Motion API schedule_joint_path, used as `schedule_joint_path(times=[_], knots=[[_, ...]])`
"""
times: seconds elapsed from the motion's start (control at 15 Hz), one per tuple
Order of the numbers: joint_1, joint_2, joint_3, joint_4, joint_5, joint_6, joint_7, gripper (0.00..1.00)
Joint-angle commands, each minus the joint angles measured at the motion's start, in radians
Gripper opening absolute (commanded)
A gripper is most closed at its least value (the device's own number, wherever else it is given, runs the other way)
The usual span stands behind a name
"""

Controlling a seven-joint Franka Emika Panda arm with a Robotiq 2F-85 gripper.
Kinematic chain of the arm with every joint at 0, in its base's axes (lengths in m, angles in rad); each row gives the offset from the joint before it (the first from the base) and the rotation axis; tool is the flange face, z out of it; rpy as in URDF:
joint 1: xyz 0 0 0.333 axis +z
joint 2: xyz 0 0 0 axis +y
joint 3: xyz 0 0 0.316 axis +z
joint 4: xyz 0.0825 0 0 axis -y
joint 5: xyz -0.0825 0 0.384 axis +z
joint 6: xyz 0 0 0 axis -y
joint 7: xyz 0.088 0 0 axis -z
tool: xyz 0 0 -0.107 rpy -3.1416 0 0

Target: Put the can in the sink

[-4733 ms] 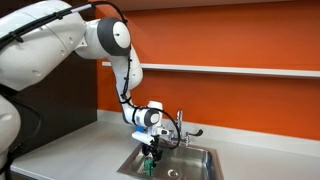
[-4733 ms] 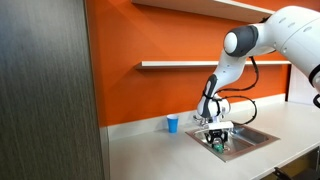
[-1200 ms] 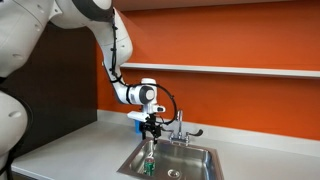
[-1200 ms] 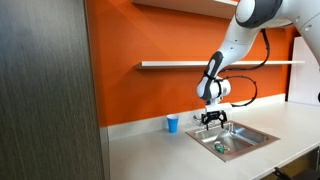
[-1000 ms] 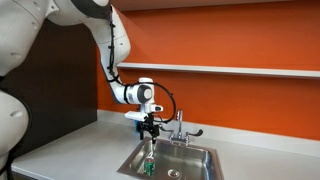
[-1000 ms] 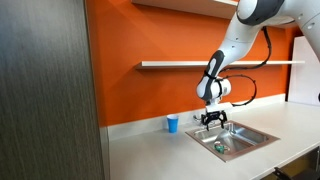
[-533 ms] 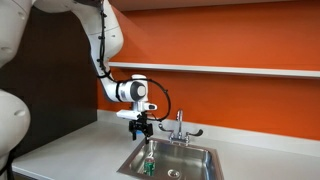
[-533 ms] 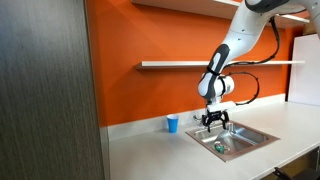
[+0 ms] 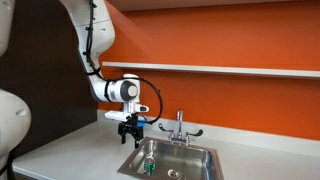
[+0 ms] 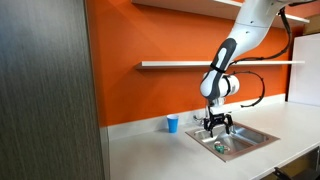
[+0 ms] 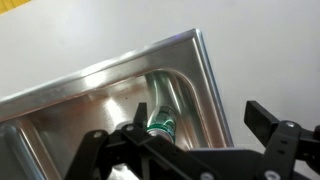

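Observation:
The green can [image 9: 148, 168] stands upright on the bottom of the steel sink [image 9: 190, 152], near one end of the basin; it also shows as the can [image 10: 219, 147] in the sink [image 10: 247, 134]. My gripper [image 9: 130, 133] hangs open and empty above the counter at the basin's rim, clear of the can, and appears as the gripper [image 10: 216, 127] too. In the wrist view the gripper [image 11: 198, 110] frames the can [image 11: 162, 121] down in the sink [image 11: 120, 66], nothing between its fingers.
A chrome faucet [image 9: 180, 125] with lever handles stands at the sink's back rim. A small blue cup [image 10: 173, 124] sits on the pale counter [image 10: 150, 150] beside the sink. An orange wall with a shelf [image 10: 180, 64] runs behind.
The open gripper has drifted sideways from over the basin toward the sink's edge and the counter. The can has stayed where it stands in the basin.

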Motion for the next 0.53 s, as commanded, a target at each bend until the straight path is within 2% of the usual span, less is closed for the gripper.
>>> schedule_joint_path(times=[0.0,0.07,0.47], knots=[[0.002,-0.082,0.023,-0.070,-0.037,-0.025,0.054,1.00],[-0.020,-0.020,0.029,-0.025,-0.008,-0.003,0.011,1.00],[-0.021,-0.018,0.031,-0.030,-0.008,-0.001,0.012,1.00]])
